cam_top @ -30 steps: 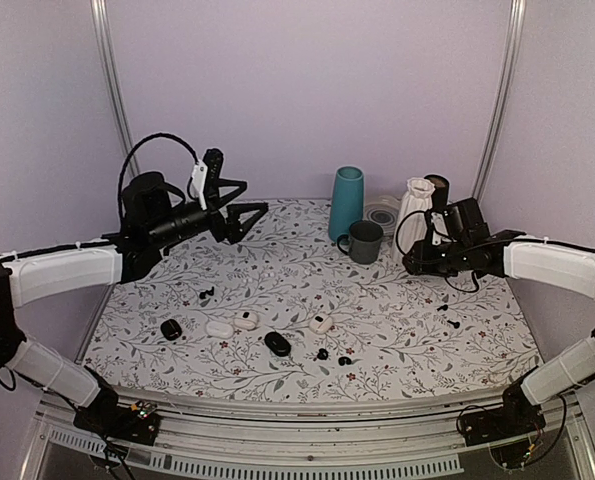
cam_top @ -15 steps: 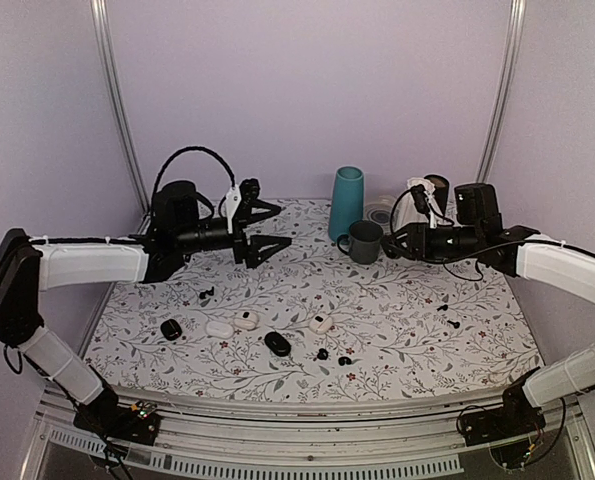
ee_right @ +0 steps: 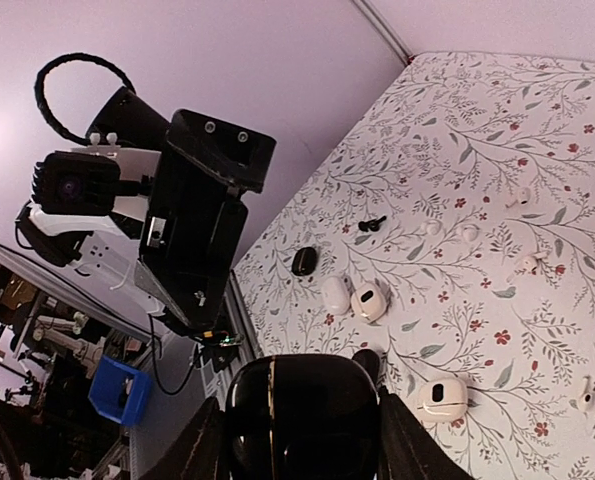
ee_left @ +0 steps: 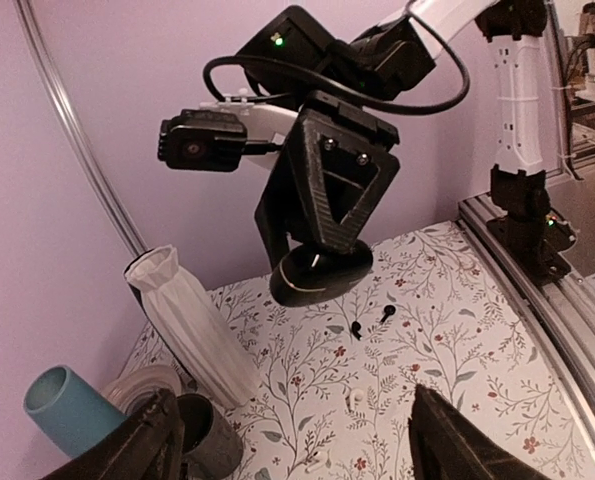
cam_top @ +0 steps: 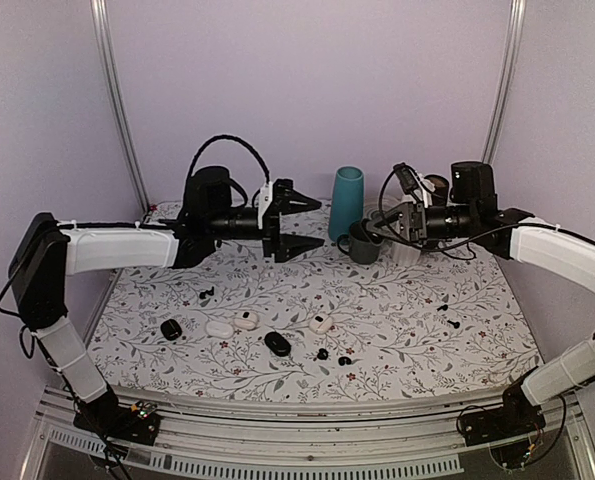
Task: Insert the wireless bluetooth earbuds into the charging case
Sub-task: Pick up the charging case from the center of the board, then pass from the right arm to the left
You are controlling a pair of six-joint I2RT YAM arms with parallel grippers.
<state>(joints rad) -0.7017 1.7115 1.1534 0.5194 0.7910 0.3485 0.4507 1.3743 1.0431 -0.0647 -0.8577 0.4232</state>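
A white fabric tablecloth [cam_top: 407,290] carries grey leafy vines and small dark-red blossoms. At its far edge stand a teal cylindrical tumbler [cam_top: 346,200], a dark grey mug [cam_top: 366,243] and a white pleated vase [ee_left: 192,320]. Toward the near edge lie tiny glossy black earbuds [cam_top: 322,354], white pebble-shaped cases [cam_top: 220,328] and a black oval case [cam_top: 277,343]. A larger glossy black oval charging case [ee_right: 302,415] shows a thin pale streak.

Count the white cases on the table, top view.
3. The left white case and the middle white case lie side by side, front left of centre. The right white case lies near the front centre. None appears hidden.
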